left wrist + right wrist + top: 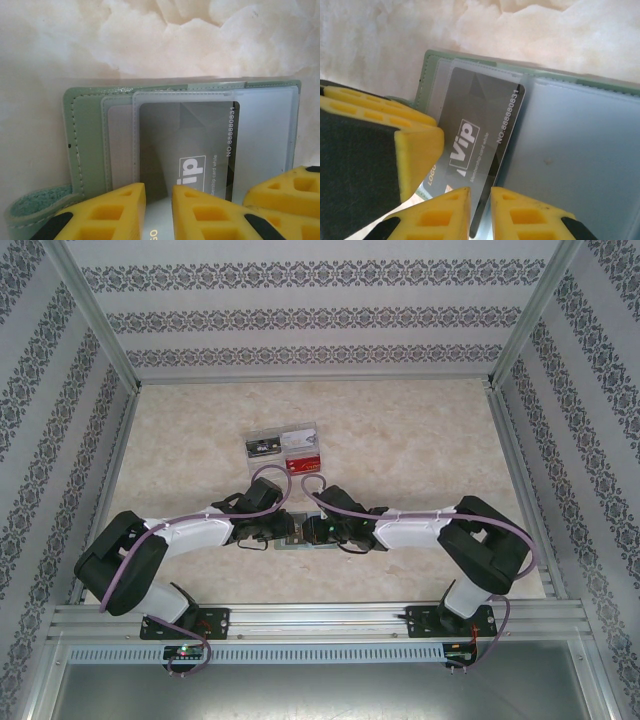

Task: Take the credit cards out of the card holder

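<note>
Right wrist view: the grey card (pixel 480 125) sits mostly inside the clear sleeve of the open card holder (pixel 580 130), which lies on the table (pixel 420 440). The right gripper (pixel 481 215) is narrow around the card's lower edge. The left gripper (pixel 159 215) is narrow too. Whether either one really pinches, I cannot tell. Taking out seems only beginning.

My feed: card holder (pixel 570 150) lies open on marbled tabletop (pixel 380 45), green rim, blue-grey inside. Dark grey credit card (pixel 475 130) marked "VIP", NO.88880831, sits tilted in clear sleeve (pixel 470 70). I see right gripper (pixel 481 192) with yellow fingers nearly together and card's lower edge in slit between them. Left gripper (pixel 420 142) overlaps holder's left side; contact unclear.
</note>
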### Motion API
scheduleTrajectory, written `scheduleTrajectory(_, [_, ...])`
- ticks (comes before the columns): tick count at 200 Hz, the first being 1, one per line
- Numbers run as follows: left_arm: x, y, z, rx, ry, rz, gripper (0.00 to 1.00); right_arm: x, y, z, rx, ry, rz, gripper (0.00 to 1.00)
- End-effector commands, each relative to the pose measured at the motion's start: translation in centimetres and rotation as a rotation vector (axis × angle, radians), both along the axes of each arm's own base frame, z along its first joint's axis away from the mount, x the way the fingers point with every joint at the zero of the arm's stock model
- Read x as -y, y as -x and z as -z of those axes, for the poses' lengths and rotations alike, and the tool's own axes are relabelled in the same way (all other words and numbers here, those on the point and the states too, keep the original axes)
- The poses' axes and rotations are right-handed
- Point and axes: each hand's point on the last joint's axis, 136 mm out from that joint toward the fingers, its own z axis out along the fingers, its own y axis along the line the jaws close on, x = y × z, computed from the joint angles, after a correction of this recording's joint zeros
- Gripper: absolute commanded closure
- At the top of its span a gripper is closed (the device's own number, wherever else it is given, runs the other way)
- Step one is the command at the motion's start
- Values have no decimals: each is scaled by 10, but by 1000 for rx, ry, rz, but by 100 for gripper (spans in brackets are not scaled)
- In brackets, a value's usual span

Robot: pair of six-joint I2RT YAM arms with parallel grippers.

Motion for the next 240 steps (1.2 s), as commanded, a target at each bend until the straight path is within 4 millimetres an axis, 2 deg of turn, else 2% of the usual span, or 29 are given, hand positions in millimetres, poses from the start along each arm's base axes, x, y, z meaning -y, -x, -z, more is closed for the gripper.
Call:
scheduleTrajectory(1, [-7,13,15,-53,-29,0,78,-4,-3,-1,-28,-41,22,80])
scheduleTrajectory(166, [-6,13,13,-55,-36,2,82,10,-6,15,-80,-26,88,81])
scheduleTrajectory(240, [-5,13,12,-54,-35,8,82,0,-5,16,-105,-60,61,85])
